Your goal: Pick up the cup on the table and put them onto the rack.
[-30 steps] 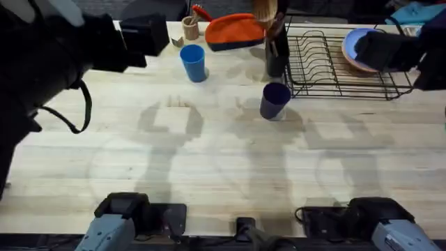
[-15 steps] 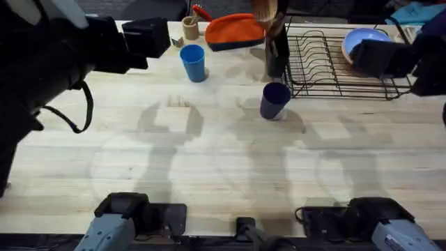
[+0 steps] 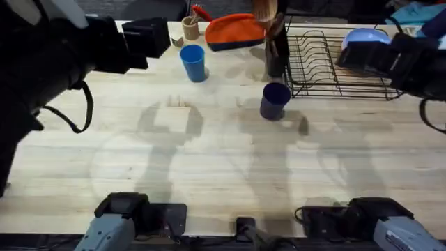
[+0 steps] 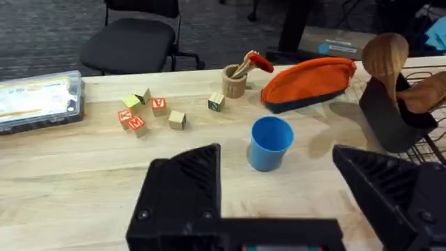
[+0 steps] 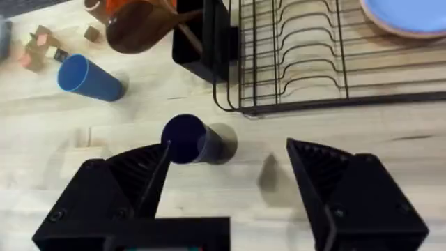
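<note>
Two arm bases sit at the near edge of the wooden table (image 3: 209,167), one at the lower left and one at the lower right in the overhead view. A little farther, near the middle of the table, the dark navy cup (image 3: 274,100) stands upright, just beside the near left corner of the black wire rack (image 3: 327,66) but not touching it. In the right wrist view this cup (image 5: 188,139) is seen from above between the two black fingers, which are spread wide and hold nothing. The right gripper (image 3: 366,56) hangs above the right part of the rack, in front of a light blue plate (image 3: 369,36) that lies in the rack.

Farther to the left, the bright blue cup (image 3: 194,63) stands upright on the table, well apart from the navy cup. The left gripper (image 3: 148,36) is near it, on its left side; in the left wrist view its fingers (image 4: 182,188) are wide apart and empty, with the blue cup (image 4: 269,143) beyond them.

At the far edge are an orange pouch (image 3: 235,31), a small tan wooden cup (image 3: 190,28), and a black holder (image 3: 277,52) with wooden spoons, which touches the left end of the rack. Some wooden letter blocks (image 4: 150,111) lie on the table to the left of the tan cup.
</note>
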`<control>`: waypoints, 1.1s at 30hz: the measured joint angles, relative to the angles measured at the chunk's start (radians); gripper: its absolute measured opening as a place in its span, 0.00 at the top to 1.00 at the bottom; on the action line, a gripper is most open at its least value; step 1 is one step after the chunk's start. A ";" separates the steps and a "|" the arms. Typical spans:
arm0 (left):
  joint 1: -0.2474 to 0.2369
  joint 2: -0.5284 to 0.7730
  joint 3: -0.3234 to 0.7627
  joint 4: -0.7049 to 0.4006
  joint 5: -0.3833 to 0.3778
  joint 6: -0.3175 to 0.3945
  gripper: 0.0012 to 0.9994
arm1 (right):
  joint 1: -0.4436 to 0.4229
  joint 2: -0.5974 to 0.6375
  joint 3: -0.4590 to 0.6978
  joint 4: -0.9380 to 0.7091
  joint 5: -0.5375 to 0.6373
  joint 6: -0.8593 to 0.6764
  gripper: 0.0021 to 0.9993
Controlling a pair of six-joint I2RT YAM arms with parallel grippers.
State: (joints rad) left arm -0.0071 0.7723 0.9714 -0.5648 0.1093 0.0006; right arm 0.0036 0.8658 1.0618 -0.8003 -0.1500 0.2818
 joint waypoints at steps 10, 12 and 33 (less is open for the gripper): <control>0.000 0.000 0.000 0.000 0.000 0.000 0.01 | 0.127 0.070 0.000 -0.002 0.130 0.134 0.01; 0.000 0.000 0.000 0.000 0.000 0.000 0.01 | 0.183 0.081 0.000 -0.002 0.184 0.160 0.01; 0.000 0.000 0.000 -0.001 0.000 0.000 0.01 | 0.552 0.335 0.001 0.011 0.517 0.351 0.00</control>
State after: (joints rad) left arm -0.0071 0.7723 0.9714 -0.5655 0.1095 0.0006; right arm 0.5560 1.2006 1.0626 -0.7889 0.3673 0.6325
